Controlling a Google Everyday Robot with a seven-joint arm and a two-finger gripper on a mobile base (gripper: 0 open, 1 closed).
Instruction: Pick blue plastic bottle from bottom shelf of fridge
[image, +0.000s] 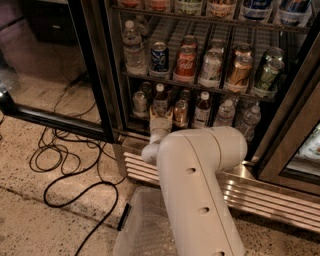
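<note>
Looking down past a bulky white robot arm (200, 190) into a tall commercial drinks fridge (112, 75), dark-framed glass door swung wide to the left.

On the lowest black wire shelf (142, 119), in the 2nd lane from the left: a small slim blue plastic bottle (160, 100), white screw cap, dark body, pale label band, standing upright. Just in front of it, at the shelf's front edge, the tan two-finger gripper (161, 121), reaching up to the bottle's base. The jaws are half open. Cannot tell any hold on the bottle.

Same shelf, left of the bottle: 1 pale silver can (140, 102). To the right: 1 amber can (181, 112), 1 more white-capped dark bottle (202, 107), then 2 clear crinkled water bottles (225, 111).

On the rack above: 1 clear water bottle (132, 47) and a row of 5 metal cans (185, 62), blue, red, silver, gold, green.

Below, a stainless louvred grille (270, 200). On the speckled floor, looping black cables (65, 170) and a translucent plastic bin (142, 230), contents not discernible.
</note>
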